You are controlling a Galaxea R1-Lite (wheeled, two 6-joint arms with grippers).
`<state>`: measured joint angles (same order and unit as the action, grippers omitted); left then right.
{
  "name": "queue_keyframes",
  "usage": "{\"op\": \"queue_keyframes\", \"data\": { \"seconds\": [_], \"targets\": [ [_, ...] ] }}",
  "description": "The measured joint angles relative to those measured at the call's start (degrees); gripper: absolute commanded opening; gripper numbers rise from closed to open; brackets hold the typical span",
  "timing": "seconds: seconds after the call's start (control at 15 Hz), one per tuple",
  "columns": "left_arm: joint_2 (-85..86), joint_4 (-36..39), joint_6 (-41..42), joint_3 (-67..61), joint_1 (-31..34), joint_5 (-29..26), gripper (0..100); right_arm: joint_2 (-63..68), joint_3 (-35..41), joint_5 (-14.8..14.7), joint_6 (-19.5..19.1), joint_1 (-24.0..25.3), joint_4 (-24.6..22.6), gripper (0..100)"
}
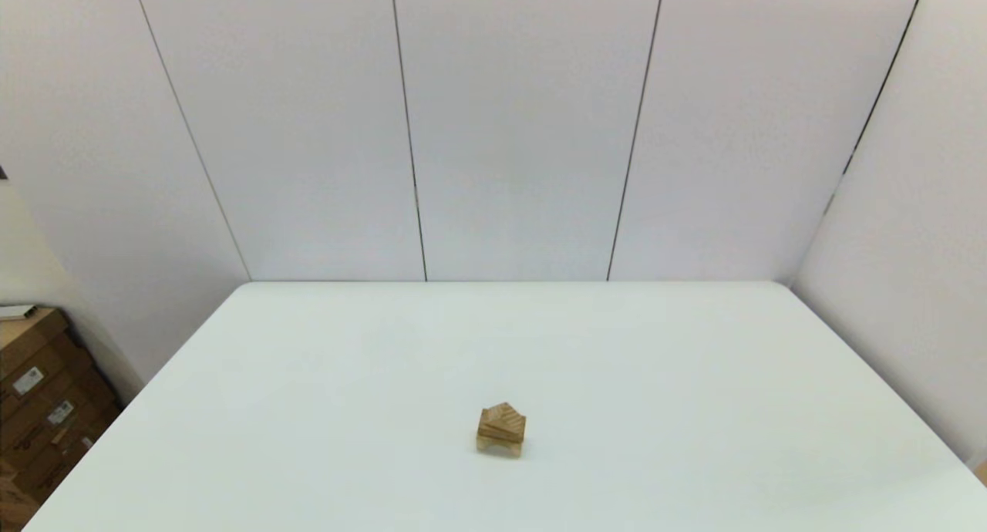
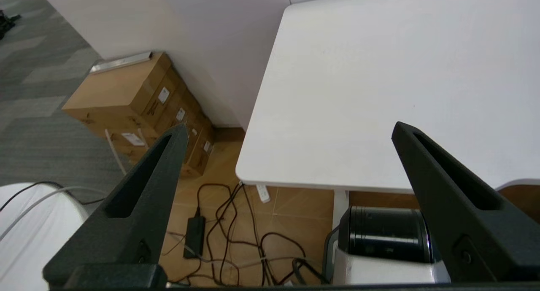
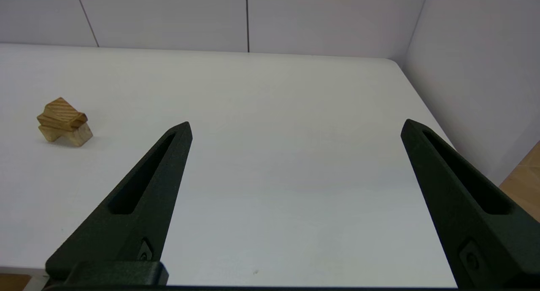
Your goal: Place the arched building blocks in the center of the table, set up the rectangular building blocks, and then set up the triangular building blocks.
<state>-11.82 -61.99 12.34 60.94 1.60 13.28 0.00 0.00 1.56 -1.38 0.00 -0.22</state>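
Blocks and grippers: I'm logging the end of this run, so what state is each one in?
arched block: on the table, bottom of the stack.
rectangular block: lying flat on the arched block.
triangular block: on top, ridge up.
left gripper: open, empty, beyond the table's near corner.
right gripper: open, empty, clear of the stack.

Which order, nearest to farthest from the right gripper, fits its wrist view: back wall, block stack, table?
1. Table, just below the right gripper.
2. Block stack, on the table, toward its left.
3. Back wall, beyond the table's far edge.
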Motion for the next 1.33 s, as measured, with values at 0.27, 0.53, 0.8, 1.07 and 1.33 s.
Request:
{"op": "queue_keyframes", "data": {
  "seconds": [0.27,0.53,0.8,1.07,1.33],
  "targets": [
    [2.96,6.86,0.09,-11.08,-0.52,-2.32,100,0.00,0.00,0.00,0.00,0.00,0.00,100],
    [9.00,16.54,-0.21,-23.93,-1.27,-6.01,100,0.00,0.00,-0.02,0.00,-0.02,-0.02,100],
    [11.45,25.14,-3.57,-32.87,-1.60,-12.20,100,0.00,0.00,-0.02,0.00,-0.02,-0.05,100],
    [11.80,42.37,-4.07,-46.58,-1.60,-12.79,100,0.00,0.00,-0.02,0.00,-0.02,-0.05,100],
    [11.80,58.44,-3.85,-57.03,-1.60,-13.35,100,0.00,0.00,0.00,0.01,-0.02,-0.02,100]
  ]
}}
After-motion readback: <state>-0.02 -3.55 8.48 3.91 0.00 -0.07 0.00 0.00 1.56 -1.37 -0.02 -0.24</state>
